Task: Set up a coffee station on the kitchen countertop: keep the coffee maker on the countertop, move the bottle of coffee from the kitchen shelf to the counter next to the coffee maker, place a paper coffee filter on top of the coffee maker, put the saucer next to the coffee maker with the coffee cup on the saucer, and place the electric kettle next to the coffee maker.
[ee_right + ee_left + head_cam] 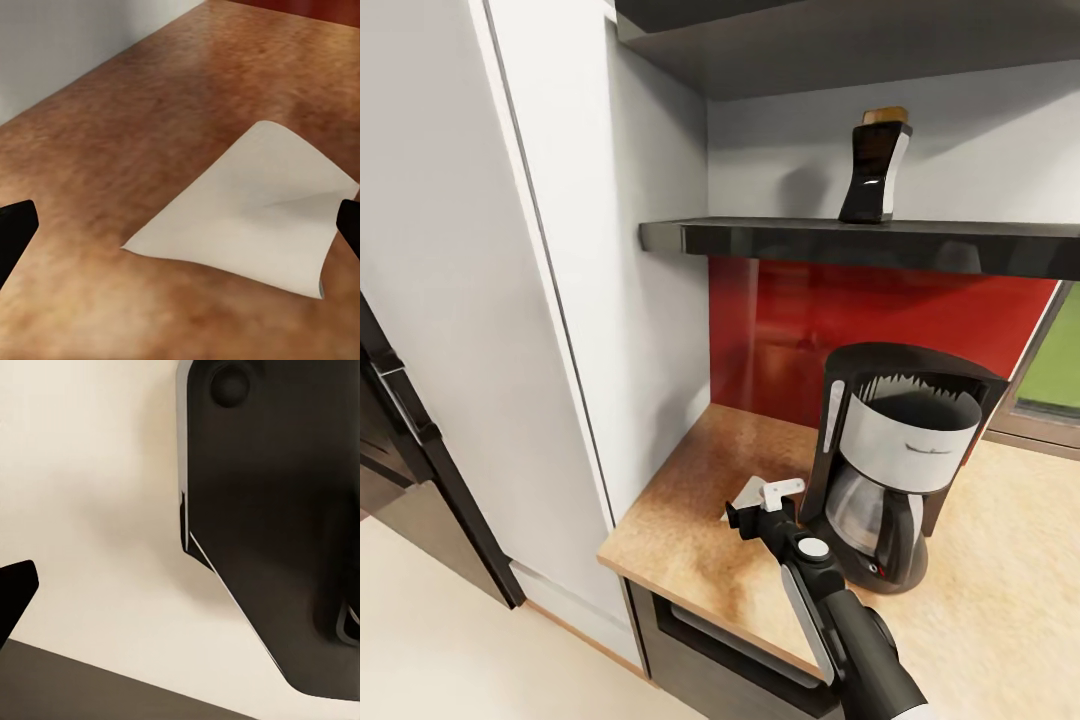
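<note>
Right gripper (pixel 180 225) is hovering, jaws wide and empty, over the paper coffee filter (pixel 247 206) lying on the tabletop (pixel 690 480). Filter step looks underway; next it's needing a descent and pinch, then lifting onto the coffee maker (pixel 895 460) at lower right.

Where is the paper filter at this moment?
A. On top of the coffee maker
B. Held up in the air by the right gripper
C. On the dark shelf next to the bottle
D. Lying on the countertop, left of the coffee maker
D. The paper filter lies flat on the countertop, beside the coffee maker, with the open right gripper just over it.
</note>
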Controlling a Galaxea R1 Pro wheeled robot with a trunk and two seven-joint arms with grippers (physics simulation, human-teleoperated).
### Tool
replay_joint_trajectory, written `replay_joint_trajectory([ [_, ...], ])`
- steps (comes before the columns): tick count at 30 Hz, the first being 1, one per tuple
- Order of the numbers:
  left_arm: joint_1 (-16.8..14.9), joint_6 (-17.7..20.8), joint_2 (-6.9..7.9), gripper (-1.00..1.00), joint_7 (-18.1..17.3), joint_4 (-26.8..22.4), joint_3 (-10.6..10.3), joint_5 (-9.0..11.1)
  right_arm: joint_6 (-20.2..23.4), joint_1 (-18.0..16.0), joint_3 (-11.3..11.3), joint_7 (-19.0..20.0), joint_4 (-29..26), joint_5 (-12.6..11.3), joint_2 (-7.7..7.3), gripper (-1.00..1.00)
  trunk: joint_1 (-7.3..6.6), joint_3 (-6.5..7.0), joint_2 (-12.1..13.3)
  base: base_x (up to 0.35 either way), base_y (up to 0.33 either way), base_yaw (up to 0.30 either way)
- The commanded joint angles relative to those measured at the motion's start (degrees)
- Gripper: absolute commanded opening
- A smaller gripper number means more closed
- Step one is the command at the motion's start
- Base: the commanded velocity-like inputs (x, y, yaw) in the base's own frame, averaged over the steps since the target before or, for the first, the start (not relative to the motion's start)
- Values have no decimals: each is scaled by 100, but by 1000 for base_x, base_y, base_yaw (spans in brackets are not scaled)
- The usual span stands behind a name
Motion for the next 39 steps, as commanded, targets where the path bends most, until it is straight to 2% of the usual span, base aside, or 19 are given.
replay_joint_trajectory([
  [1,1,-14,0,100,7,-6,-6,-6,32,-4,3,-3,-7,4,1,100,4,-11,-11,0,0,0],
  [25,1,-14,0,100,7,-6,-6,-6,32,-4,-1,-3,3,13,-8,100,4,-11,-11,36,0,0],
  [30,1,-14,-6,100,7,-6,-6,-6,32,-4,-13,-3,219,6,-16,100,4,-11,-11,0,0,0],
  [39,1,-14,-8,100,7,-6,-6,-6,32,-4,-16,-3,255,5,-17,100,4,-11,-11,0,0,0],
])
